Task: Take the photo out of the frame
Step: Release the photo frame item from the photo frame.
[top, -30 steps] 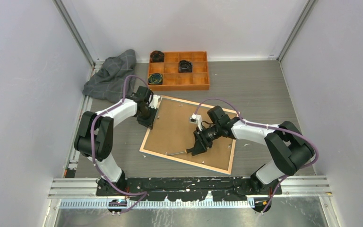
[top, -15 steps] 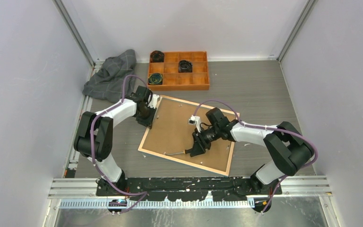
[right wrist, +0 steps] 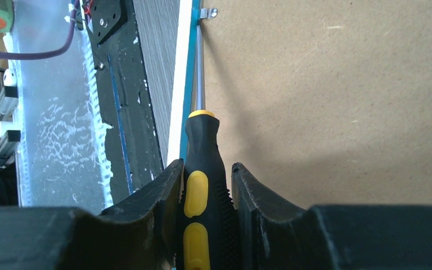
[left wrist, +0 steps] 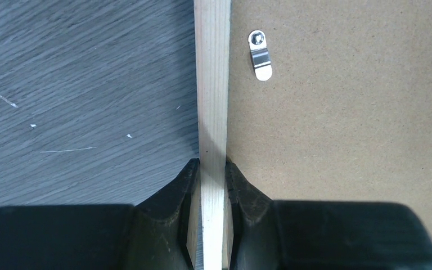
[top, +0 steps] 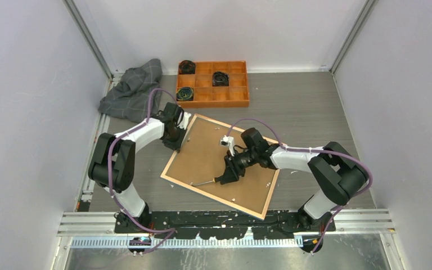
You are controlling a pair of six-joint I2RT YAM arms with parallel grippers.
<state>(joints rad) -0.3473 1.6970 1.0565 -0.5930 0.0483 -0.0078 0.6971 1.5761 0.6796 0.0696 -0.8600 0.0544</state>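
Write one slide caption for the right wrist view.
Right gripper holds a yellow-black screwdriver, its tip at a metal clip at the frame edge.

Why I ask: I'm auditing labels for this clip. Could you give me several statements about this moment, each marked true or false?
1. The left end effector is clamped on the light wooden rim of the thin rectangular picture frame. True.
2. The right end effector holds a black-and-yellow-handled screwdriver. True.
3. The frame lies blue front up. False: its plain brown backing board faces up.
4. The orange compartment tray holds nothing. False: three dark round objects sit in it.
5. The screwdriver's tip is at a small metal clip on the frame's edge. True.
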